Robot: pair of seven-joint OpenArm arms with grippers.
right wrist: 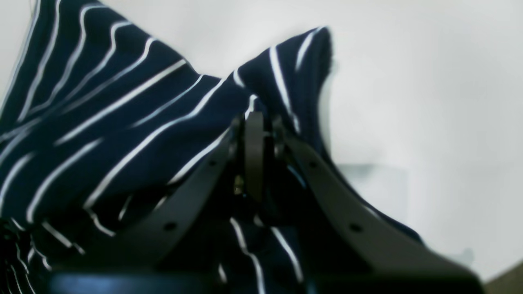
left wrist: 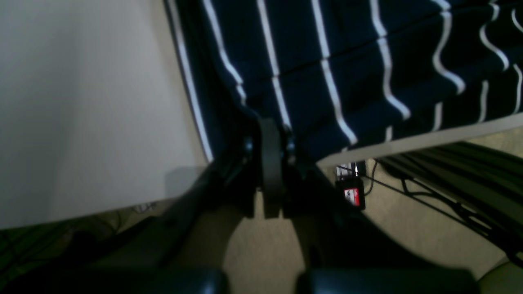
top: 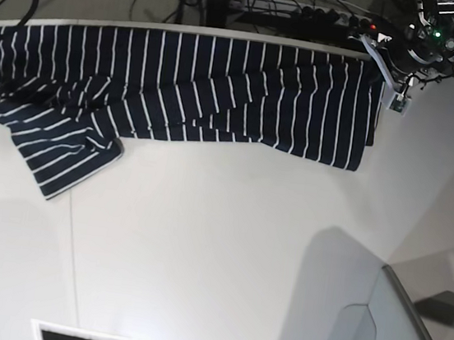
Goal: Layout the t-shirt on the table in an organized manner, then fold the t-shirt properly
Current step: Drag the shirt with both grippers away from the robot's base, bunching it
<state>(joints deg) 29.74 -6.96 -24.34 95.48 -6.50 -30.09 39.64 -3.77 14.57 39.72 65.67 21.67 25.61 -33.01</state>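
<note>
Base view shows both sets of fingers point(left wrist: 270, 134) point(right wrist: 255, 122) clamped on the t-shirt point(top: 220, 94), stretched along the table point(top: 226, 245).

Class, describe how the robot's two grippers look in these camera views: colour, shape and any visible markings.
Both the left gripper and the right gripper have matte black, curved jaws tapering to narrow tips. The right shows small round holes along its jaws. In the base view the left arm carries white parts and a green light.
</note>
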